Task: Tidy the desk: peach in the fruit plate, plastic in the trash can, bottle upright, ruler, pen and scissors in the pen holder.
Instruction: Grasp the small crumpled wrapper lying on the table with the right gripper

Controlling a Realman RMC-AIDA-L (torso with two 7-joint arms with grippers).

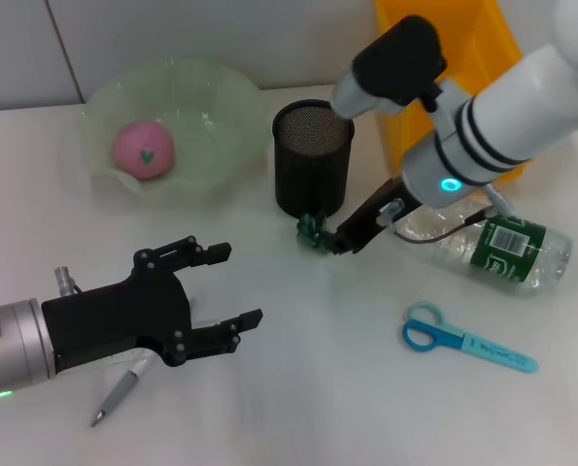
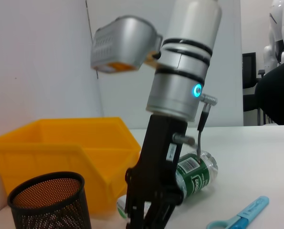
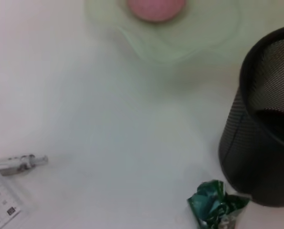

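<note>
A crumpled green plastic [image 1: 313, 231] [image 3: 215, 205] lies on the table against the black mesh pen holder [image 1: 313, 155] [image 3: 261, 143]. The tip of my right gripper [image 1: 335, 239] is at the plastic. My left gripper [image 1: 238, 286] hovers open over the near left of the table, above the grey pen [image 1: 123, 388]. The pink peach [image 1: 143, 149] sits in the pale green fruit plate [image 1: 104, 107]. At the right, the clear bottle [image 1: 502, 248] lies on its side with the blue scissors [image 1: 463, 340] in front of it. A clear ruler end [image 3: 1, 200] shows in the right wrist view.
The yellow bin [image 1: 444, 58] [image 2: 60, 143] stands behind the bottle at the back right. My right arm reaches over the bottle. White table stretches between the scissors and my left gripper.
</note>
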